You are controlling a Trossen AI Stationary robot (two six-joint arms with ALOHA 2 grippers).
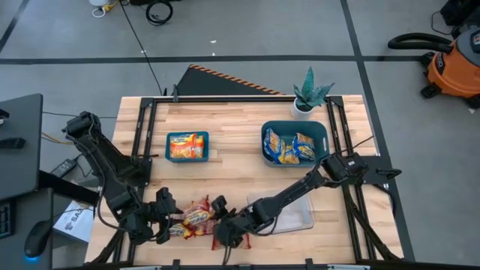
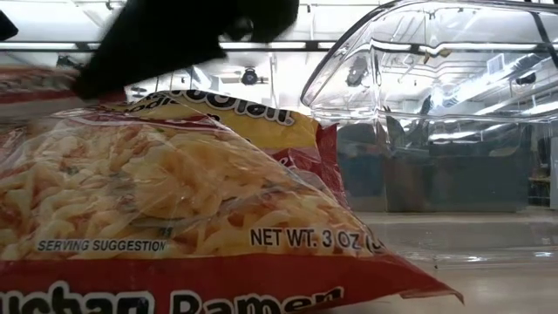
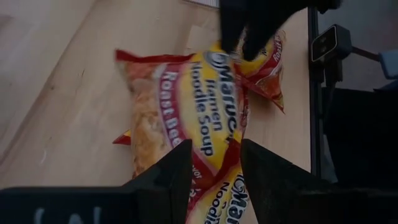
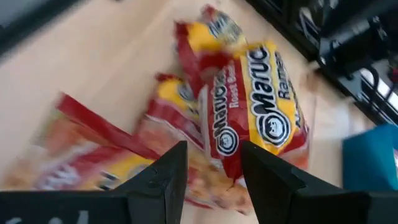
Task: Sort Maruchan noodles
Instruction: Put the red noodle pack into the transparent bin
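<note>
A heap of red-and-yellow Maruchan packets lies on the wood by the table's near edge, and it fills the low view. My left gripper is at the heap's left side, part open over the "Roast Beef" packet. My right gripper is at the heap's right side, part open at a packet. It also shows across the heap in the left wrist view. An orange packet lies in the left teal bin. Blue-and-yellow packets lie in the right teal bin. My left gripper holds its two fingers apart over the Roast Beef packet, coming from the table's left. The packet runs away from the fingers across the heap, and a second packet shows below it in the gap. My right gripper holds its two fingers apart at a packet, coming from the table's right and slanting down. That packet lies on the other packets of the heap.
A clear plastic container sits right of the heap, under my right arm, and looms behind the packets in the low view. A potted plant stands at the far edge beside the right bin. Bare wood lies between the bins and the heap.
</note>
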